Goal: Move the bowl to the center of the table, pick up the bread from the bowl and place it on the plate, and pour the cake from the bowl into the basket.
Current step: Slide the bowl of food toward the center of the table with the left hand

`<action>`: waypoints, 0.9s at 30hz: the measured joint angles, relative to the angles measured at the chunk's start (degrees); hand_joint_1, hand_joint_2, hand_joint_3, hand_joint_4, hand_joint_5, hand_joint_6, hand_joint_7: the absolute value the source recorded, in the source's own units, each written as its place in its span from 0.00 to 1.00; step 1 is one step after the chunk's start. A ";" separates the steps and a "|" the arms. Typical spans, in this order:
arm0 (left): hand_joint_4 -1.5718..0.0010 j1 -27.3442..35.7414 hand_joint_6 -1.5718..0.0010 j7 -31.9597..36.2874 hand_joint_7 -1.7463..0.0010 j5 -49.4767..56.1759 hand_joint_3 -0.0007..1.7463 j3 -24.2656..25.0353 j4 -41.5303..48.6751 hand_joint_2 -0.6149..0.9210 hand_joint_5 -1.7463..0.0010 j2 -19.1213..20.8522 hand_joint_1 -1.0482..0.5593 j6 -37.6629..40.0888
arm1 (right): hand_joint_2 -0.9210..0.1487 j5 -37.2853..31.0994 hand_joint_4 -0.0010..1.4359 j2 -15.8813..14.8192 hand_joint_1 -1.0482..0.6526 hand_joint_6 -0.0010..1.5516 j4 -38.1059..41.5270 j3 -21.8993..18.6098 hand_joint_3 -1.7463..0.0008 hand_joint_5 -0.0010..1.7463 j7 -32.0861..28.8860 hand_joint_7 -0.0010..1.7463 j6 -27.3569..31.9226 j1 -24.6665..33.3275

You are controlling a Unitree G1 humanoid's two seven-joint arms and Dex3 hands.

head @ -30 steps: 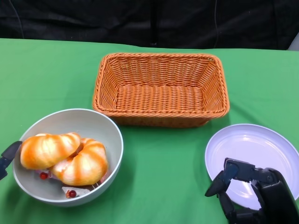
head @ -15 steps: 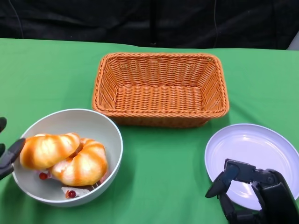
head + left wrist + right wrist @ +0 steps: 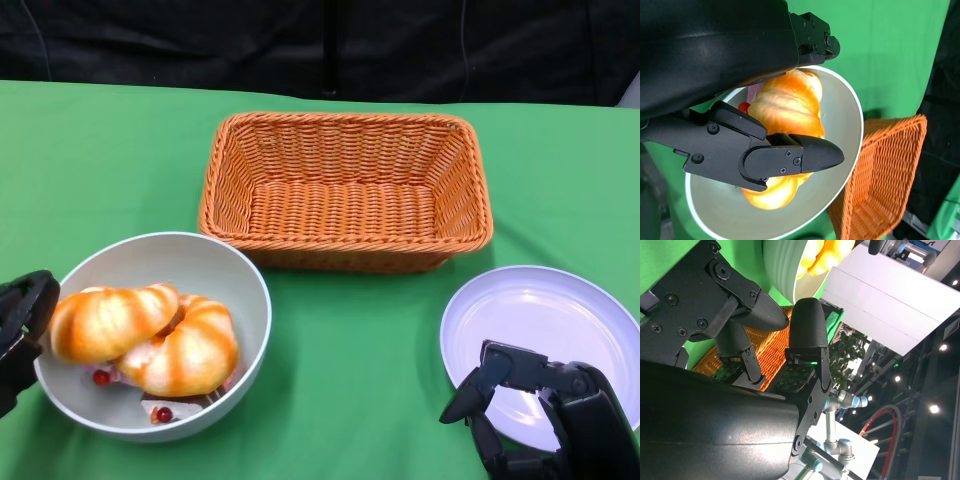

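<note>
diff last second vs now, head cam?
The left hand has come in from the table's left edge and now sits against the rim of the bowl. The bowl, with the bread in it, has slid slightly right, toward the table's center. Whether the hand grips the rim or only pushes it is unclear. The right hand, plate and basket are unchanged.

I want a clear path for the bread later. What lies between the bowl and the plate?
Only bare green tablecloth separates the bowl from the plate, as the head view shows.
</note>
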 measured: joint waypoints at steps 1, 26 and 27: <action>0.98 0.00 0.95 0.00 0.98 -0.32 0.32 -0.12 -0.02 1.00 0.99 0.00 0.19 0.34 | 0.61 0.00 0.56 0.00 0.48 0.54 -0.02 0.00 0.14 0.91 0.00 0.67 0.04 0.00; 0.99 1.42 0.97 0.12 1.00 -4.02 0.34 -6.63 -9.63 1.00 1.00 -3.79 0.17 6.83 | 0.05 -7.62 0.28 -0.04 0.38 0.25 -12.18 -0.61 0.79 0.74 -1.67 0.49 7.45 1.79; 0.99 1.41 0.97 0.12 1.00 -4.02 0.34 -7.10 -9.98 1.00 1.00 -3.86 0.17 6.95 | 0.02 -7.82 0.25 -0.23 0.37 0.22 -13.32 -0.36 0.83 0.73 -1.36 0.48 8.76 2.15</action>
